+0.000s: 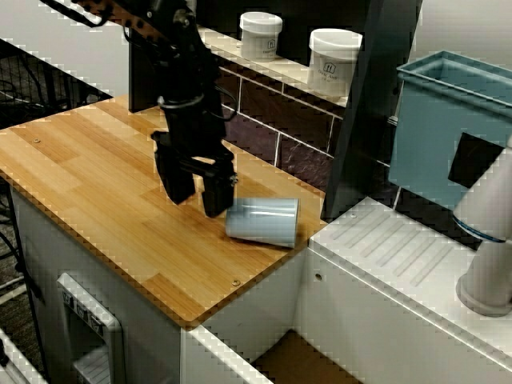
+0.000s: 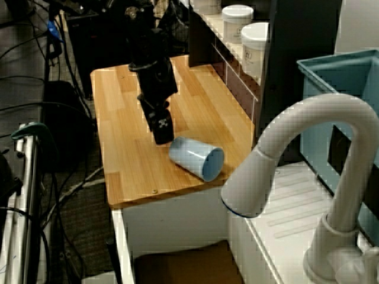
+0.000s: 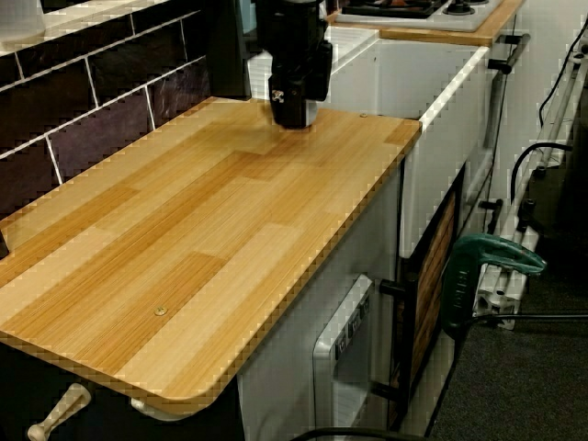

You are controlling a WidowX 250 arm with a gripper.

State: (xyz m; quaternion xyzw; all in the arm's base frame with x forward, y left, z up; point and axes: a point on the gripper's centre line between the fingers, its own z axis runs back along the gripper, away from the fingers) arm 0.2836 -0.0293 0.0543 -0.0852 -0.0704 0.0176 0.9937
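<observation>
Jaws on a black robot arm (image 1: 190, 96) point straight down, spread apart and holding nothing, tips low over a wooden worktop (image 1: 88, 180). Just to their right, a pale blue cup (image 1: 262, 222) lies on its side near the worktop's corner. Its closed end is toward the nearer jaw, and its open mouth faces away. Whether jaw and cup touch cannot be told. In the view along the worktop, the arm hides the cup. Behind, two white jars (image 1: 334, 62) stand on a tiled ledge. A white tap (image 2: 308, 148) curves nearby.
</observation>
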